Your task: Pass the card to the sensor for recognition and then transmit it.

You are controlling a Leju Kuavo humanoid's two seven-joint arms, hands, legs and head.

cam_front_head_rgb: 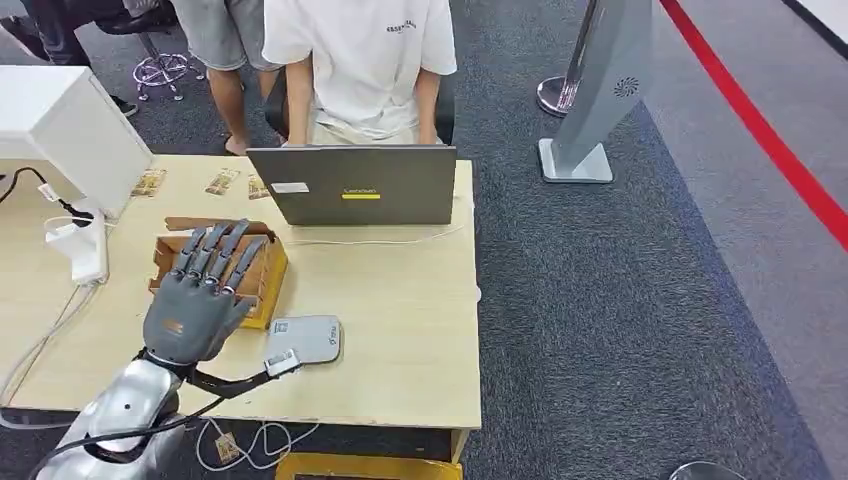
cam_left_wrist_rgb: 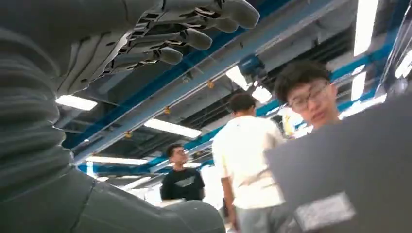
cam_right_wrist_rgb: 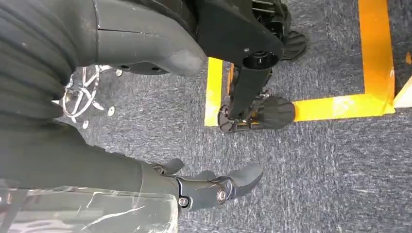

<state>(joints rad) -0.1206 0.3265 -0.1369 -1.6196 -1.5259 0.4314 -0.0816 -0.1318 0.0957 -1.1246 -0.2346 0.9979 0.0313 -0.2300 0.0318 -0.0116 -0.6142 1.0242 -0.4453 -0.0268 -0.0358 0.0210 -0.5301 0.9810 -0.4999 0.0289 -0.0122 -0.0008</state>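
The left hand [cam_front_head_rgb: 200,290] is being held over the cardboard box [cam_front_head_rgb: 262,275], fingers spread, grasping nothing. Cards can be made out; they are lying on the table behind the box, which is beside the grey sensor [cam_front_head_rgb: 305,340]. Fingers should be lowered squarely before pinching. The right hand [cam_right_wrist_rgb: 214,187] is hanging loosely apart.

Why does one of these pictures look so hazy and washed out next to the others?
Left wrist view: aimed up at bright ceiling lights, so they glare, and the people and laptop look soft. Head view: evenly lit, table sharp. Right wrist view: carpet crisp, a clear cover smearing one corner.
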